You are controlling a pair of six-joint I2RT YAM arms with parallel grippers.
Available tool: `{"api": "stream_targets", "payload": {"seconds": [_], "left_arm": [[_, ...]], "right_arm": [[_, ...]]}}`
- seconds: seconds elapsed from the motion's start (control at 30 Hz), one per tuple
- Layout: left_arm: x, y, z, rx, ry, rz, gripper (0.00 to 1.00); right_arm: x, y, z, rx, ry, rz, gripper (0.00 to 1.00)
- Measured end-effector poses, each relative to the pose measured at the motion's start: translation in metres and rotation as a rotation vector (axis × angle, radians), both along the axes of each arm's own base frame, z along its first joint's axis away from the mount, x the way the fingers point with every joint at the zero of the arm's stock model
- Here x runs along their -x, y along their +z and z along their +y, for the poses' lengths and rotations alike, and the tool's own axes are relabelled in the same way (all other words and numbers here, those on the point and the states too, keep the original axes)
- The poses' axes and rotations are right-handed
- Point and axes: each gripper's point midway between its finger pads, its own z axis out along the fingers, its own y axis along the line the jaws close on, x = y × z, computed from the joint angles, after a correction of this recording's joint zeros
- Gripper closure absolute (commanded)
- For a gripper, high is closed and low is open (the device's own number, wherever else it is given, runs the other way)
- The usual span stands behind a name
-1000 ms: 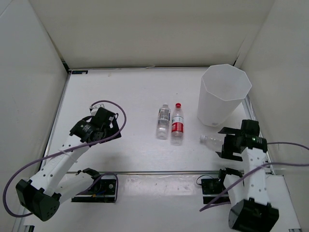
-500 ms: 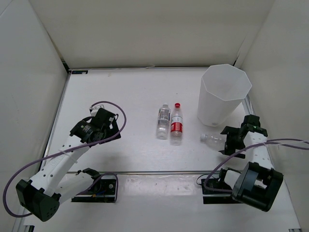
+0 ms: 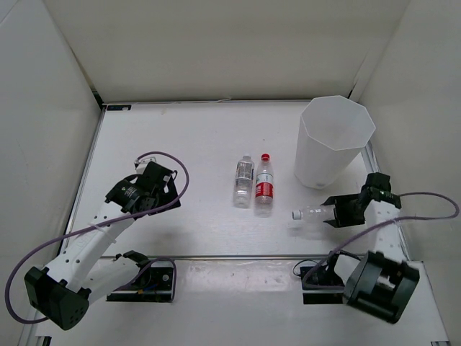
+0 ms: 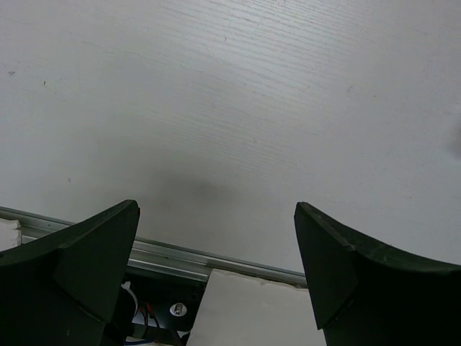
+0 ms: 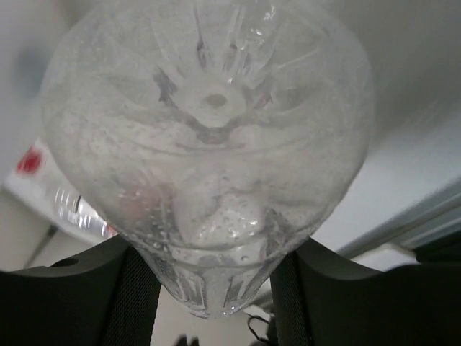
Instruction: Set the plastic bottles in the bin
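Observation:
A clear plastic bottle [image 3: 311,213] with a white cap lies pointing left, just in front of the bin [image 3: 310,155], a tall translucent white tub with a faceted rim. My right gripper [image 3: 337,211] is shut on its base end. In the right wrist view the bottle's base [image 5: 209,130] fills the frame, wedged in my right gripper [image 5: 216,288]. Two more bottles lie side by side mid-table: one with a pale cap [image 3: 245,180] and one with a red cap and label [image 3: 265,187]. My left gripper [image 3: 148,189] hangs open over bare table, its jaws [image 4: 216,274] holding nothing.
White walls box in the table on the left, back and right. A metal rail [image 3: 230,256] runs along the near edge, with the arm bases and their cables in front of it. The bin stands in the back right corner, close to the right wall.
My right gripper has closed on the white-capped bottle, and the bottle has shifted a little left and toward the near edge. The left arm has barely moved.

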Motion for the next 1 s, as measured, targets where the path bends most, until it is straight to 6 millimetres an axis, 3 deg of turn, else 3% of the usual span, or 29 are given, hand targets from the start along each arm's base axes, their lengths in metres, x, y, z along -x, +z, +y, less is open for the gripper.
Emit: {"api": "stream_targets", "payload": {"seconds": [0.07,0.13,0.33,0.47,0.57,0.67,0.77,0.87,1.0], "left_arm": [[-0.002,0.001,-0.001,0.004,-0.001,-0.006,0.00],[-0.003,0.001,-0.002,0.009,-0.001,-0.012,0.00],[-0.005,0.000,-0.007,0.023,-0.018,-0.010,0.00],[-0.006,-0.004,-0.014,0.040,-0.033,0.016,0.00],[-0.007,-0.008,-0.018,0.042,-0.045,0.042,0.00],[-0.016,-0.001,-0.025,0.047,-0.063,0.048,0.00],[-0.032,0.012,-0.038,0.070,-0.080,0.029,0.00],[-0.053,0.020,-0.056,0.106,-0.105,0.018,0.00],[-0.082,0.027,-0.086,0.163,-0.155,0.010,0.00]], "right_arm": [[0.005,0.028,0.011,-0.007,0.050,-0.083,0.80],[0.006,0.070,0.021,-0.007,0.088,-0.198,0.80],[-0.006,0.256,0.027,0.132,0.150,-0.681,0.82],[-0.037,0.359,0.004,0.339,0.170,-0.896,0.82],[-0.078,0.403,-0.026,0.510,0.158,-0.962,0.80],[-0.124,0.419,-0.057,0.659,0.152,-0.938,0.74],[-0.172,0.401,-0.073,0.760,0.192,-0.861,0.52],[-0.204,0.357,-0.064,0.797,0.296,-0.743,0.00],[-0.209,0.314,-0.036,0.798,0.459,-0.626,0.00]]}}
